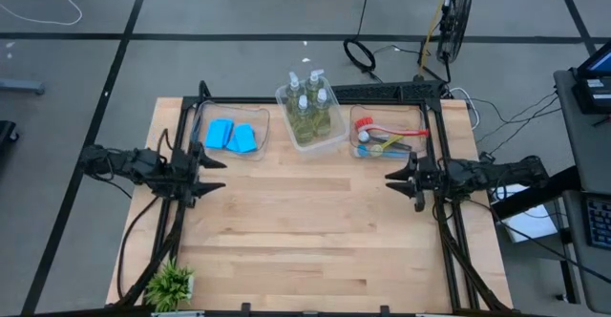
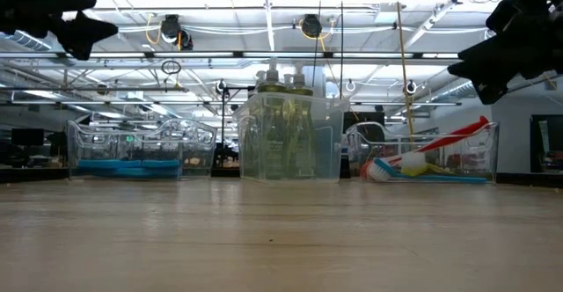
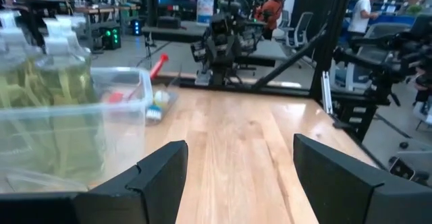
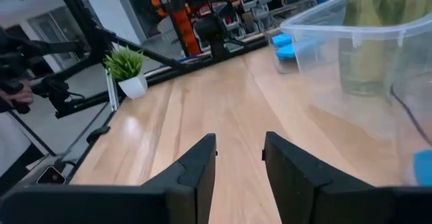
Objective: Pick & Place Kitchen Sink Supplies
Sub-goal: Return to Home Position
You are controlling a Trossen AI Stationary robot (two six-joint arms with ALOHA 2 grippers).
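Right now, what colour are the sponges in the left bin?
The sponges are blue; the high view shows it best.

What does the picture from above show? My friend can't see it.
Three clear bins line the far edge of a wooden table: the left bin holds blue sponges, the middle bin soap bottles, the right bin brushes. The left gripper and right gripper hover open at the table's sides, and a small plant sits in a near corner.

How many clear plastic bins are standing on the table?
3, in a row: the left bin holds blue sponges, the middle bin soap bottles, the right bin brushes.
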